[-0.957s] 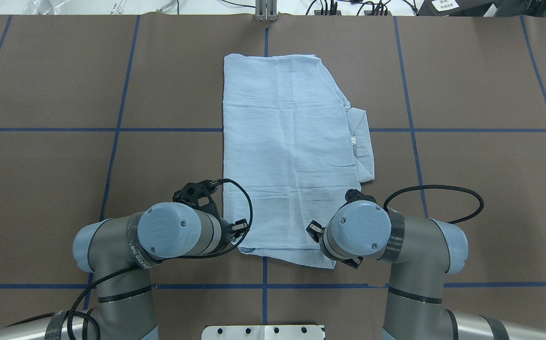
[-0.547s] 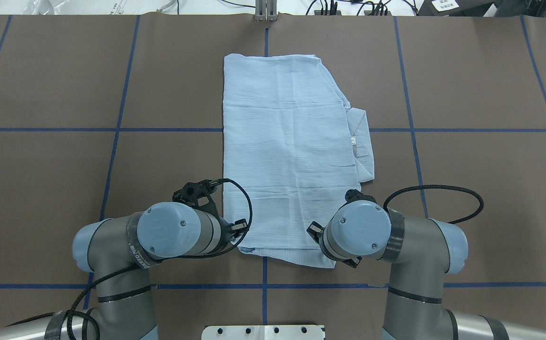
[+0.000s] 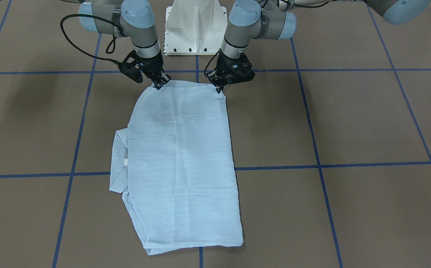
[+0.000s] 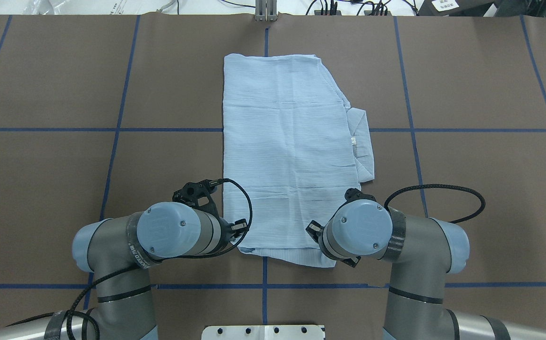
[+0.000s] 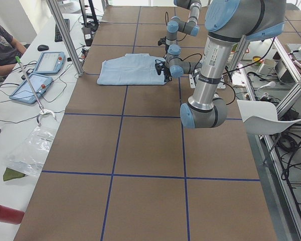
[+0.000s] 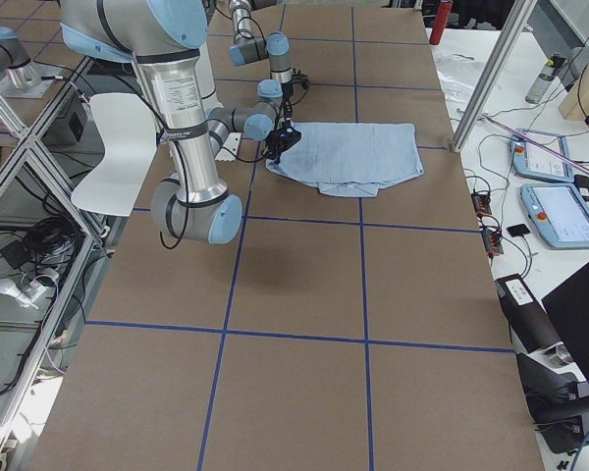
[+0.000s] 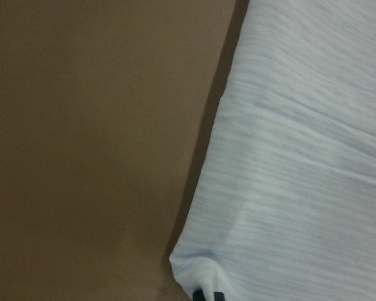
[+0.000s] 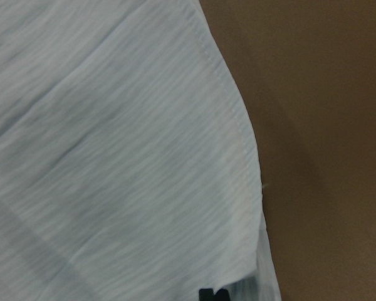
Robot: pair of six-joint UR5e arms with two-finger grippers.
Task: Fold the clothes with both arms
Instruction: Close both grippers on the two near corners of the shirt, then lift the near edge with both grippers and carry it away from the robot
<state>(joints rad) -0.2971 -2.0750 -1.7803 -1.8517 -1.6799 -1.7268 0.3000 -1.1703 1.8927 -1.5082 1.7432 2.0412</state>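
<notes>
The pale-blue shirt [image 4: 282,151] lies folded into a long strip running away from the robot, with its collar [image 4: 361,141] and white label sticking out on the right side. In the front-facing view my left gripper [image 3: 221,88] is shut on one near corner of the shirt [image 3: 181,160] and my right gripper [image 3: 158,86] is shut on the other. Both hold the cloth low at the table. The left wrist view shows cloth [image 7: 313,157] bunched into the black fingertips at the bottom edge. The right wrist view shows a hemmed corner [image 8: 113,157] doing the same. From overhead the wrists hide both grippers.
Brown table cover [image 4: 65,165] with blue tape lines. White pedestal base [image 3: 196,26] behind the shirt's near edge. A metal post [image 4: 266,12] stands at the far edge. A person [image 5: 0,45] and tablets [image 5: 50,63] are at a side bench beyond the far edge.
</notes>
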